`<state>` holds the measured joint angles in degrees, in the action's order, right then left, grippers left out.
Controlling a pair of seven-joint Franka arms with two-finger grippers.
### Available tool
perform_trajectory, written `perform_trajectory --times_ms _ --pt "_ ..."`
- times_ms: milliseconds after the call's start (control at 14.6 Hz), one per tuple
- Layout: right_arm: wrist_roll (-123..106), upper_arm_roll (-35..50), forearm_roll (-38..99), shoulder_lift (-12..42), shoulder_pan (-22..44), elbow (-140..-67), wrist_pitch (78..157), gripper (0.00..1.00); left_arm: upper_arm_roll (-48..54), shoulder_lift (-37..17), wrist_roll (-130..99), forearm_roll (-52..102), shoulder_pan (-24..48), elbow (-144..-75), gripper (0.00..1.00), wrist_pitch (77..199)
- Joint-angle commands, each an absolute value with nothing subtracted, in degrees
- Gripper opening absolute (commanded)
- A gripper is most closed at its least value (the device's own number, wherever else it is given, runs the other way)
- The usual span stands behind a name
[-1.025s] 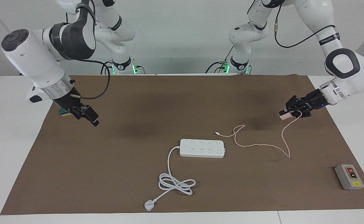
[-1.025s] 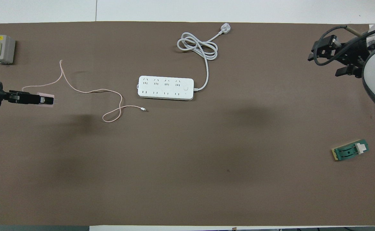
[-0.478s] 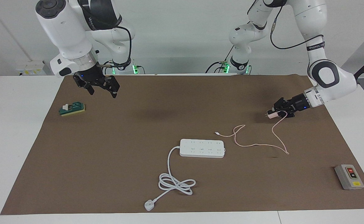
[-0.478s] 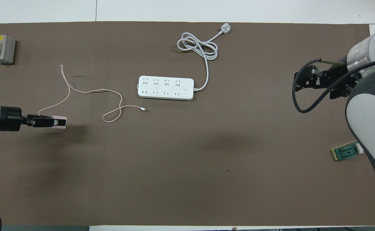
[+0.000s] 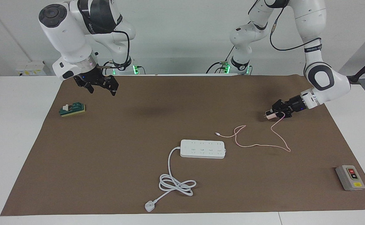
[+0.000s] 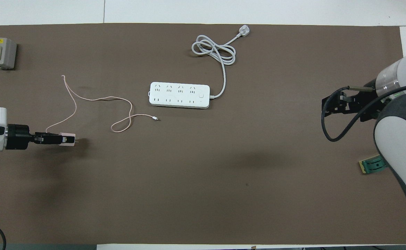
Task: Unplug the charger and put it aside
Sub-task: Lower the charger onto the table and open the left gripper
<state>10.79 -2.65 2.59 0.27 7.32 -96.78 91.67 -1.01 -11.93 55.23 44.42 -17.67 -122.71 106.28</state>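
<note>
The left claw (image 5: 274,113) is clamped on the charger (image 5: 270,115) just above the counter (image 5: 138,131) toward the left arm's end; judged light and rigid-bodied, grip the cube, not its limp trailing cable.

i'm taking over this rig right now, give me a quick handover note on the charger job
Left claw: shut on the charger, low over the mat toward the left arm's end.
Right claw: empty, raised over the mat near the green block; that arm is moving.
Charger cable trails on the mat beside the power strip.
Done: charger is out of the strip.
Left: set it down and release.
</note>
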Motion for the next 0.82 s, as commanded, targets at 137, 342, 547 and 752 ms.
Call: perform_trajectory --times_ms 137,342,547,752 --pt "2.90 -5.80 1.58 -0.44 8.44 -96.87 95.26 1.00 -0.70 -11.86 56.43 45.88 -18.19 -124.01 1.00 107.84" --pt "3.08 -6.06 1.67 -1.14 8.44 -97.55 94.75 1.00 -0.97 -11.87 55.99 45.79 -18.10 -123.58 1.00 107.93" --pt "3.08 -6.15 1.67 -1.23 8.35 -97.65 95.09 1.00 -0.97 -11.34 54.77 45.44 -18.28 -122.79 1.00 107.06" --pt "2.81 -6.07 0.97 -0.27 8.61 -97.03 96.24 1.00 -1.05 -9.15 47.66 40.37 -18.63 -117.71 1.00 101.63"
